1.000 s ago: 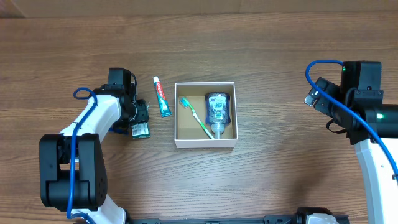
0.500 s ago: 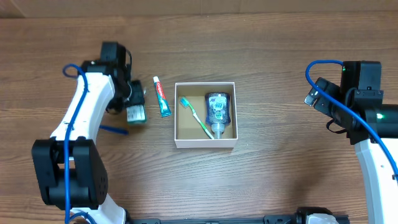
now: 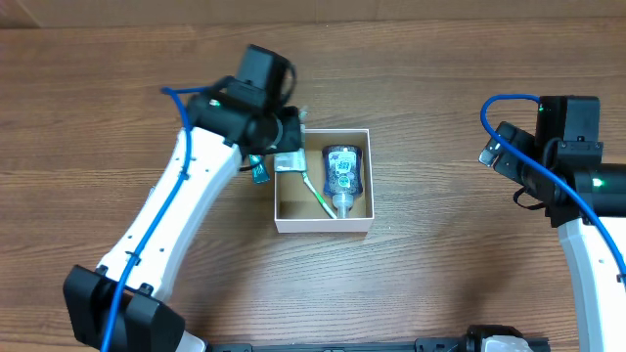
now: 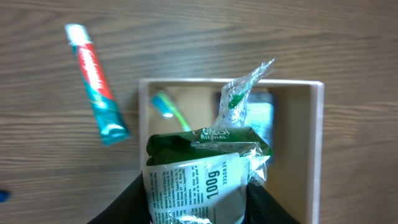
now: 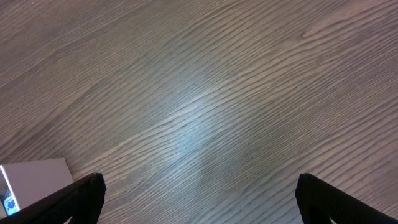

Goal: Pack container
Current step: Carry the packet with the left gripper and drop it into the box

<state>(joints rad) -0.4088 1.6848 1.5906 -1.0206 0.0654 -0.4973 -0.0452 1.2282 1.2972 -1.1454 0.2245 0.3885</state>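
Note:
The container (image 3: 323, 224) is a white-walled cardboard box with a brown inside, mid-table. It holds a green toothbrush (image 3: 318, 198) and a blue patterned bottle (image 3: 342, 172). My left gripper (image 3: 284, 156) is shut on a green and white plastic packet (image 4: 199, 177) and holds it over the box's left rim (image 4: 144, 118). A red and teal toothpaste tube (image 4: 96, 84) lies on the table left of the box, mostly hidden under the arm in the overhead view (image 3: 259, 174). My right gripper (image 5: 199, 199) is open and empty over bare wood at the far right.
The wooden table (image 3: 430, 284) spreads around the box. The left arm (image 3: 166, 235) crosses the table's left half. A corner of the box shows in the right wrist view (image 5: 34, 177).
My left gripper has lifted the packet from the table left of the toothpaste and carried it right, to the box's left rim. The right arm has not moved.

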